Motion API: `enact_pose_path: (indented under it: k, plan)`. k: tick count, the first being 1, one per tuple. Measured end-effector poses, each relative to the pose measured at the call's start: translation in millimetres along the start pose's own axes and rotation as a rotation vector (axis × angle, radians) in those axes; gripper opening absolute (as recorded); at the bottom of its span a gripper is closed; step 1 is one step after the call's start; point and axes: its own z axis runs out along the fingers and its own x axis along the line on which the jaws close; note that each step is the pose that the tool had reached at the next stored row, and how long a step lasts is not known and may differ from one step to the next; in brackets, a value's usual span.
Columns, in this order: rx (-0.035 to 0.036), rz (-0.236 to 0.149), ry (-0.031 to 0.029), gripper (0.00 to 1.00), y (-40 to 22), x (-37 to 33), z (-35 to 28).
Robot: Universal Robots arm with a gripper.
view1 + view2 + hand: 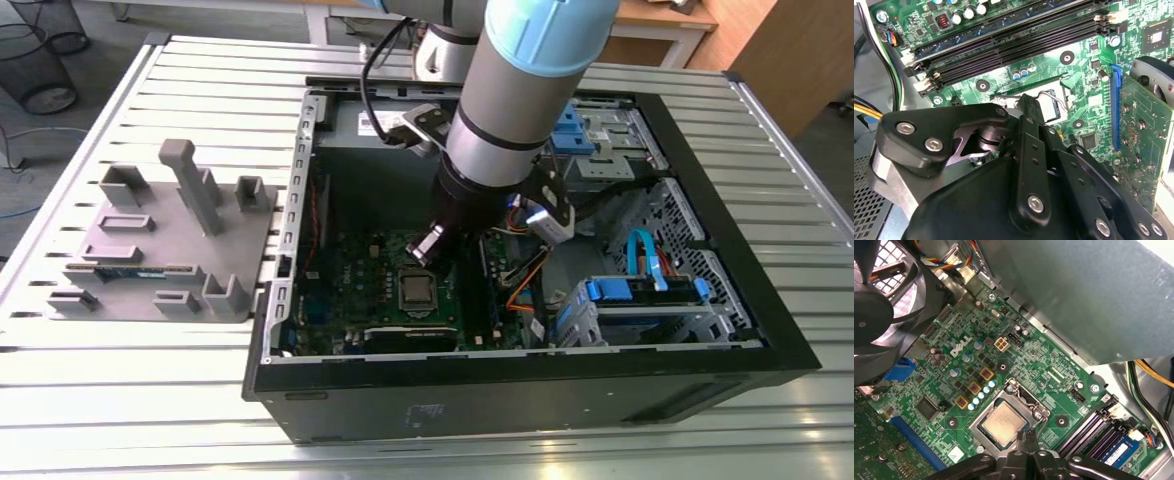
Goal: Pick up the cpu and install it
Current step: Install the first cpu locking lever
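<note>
The cpu (1003, 423), a small square chip with a shiny metal top, lies flat in the open socket on the green motherboard (1019, 365) inside the computer case (534, 385). In the exterior view the cpu (418, 290) sits just below the arm's tip. My gripper (1026, 436) hovers right at the socket's edge, fingers shut together with nothing between them. The second wrist view shows the gripper (1026, 102) covering most of the socket (1054, 102). In the exterior view the gripper (427, 250) points down into the case.
A grey fixture block (160, 250) with upright posts stands at the exterior view's left on the slatted table. Inside the case are black memory slots (1004, 40), a green expansion card (1144, 145), a fan (874, 300), blue drive bays (641, 300) and loose cables (527, 285).
</note>
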Motion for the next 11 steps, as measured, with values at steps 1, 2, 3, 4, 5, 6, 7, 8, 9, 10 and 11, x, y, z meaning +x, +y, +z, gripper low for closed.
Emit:
enact_pose_path:
  k: [1,2,3,4,5,6,7,8,9,10,11]
  plan:
    - [0.0002,0.002,0.0001,0.11,-0.3,0.2,0.0]
    - [0.0003,0.004,0.0002,0.11,-0.5,0.4,0.0]
    - [0.0002,0.004,0.0001,0.11,-0.6,0.5,0.3]
    - [0.0002,0.005,0.0001,0.11,-0.8,0.6,0.6]
    - [0.0002,0.005,0.0001,0.11,-1.2,0.9,0.9]
    - [0.0001,0.006,0.0001,0.11,-1.6,1.1,1.3]
    - [0.0001,0.006,0.0001,0.11,-1.8,1.3,1.7]
    - [0.0001,0.006,0.0002,0.11,-1.8,1.3,1.9]
    - [0.0001,0.006,0.0002,0.11,-1.8,1.3,1.9]
    - [0.0003,0.006,0.0005,0.11,-1.9,1.3,1.9]
    - [0.0005,0.006,0.0006,0.11,-1.9,1.3,1.9]
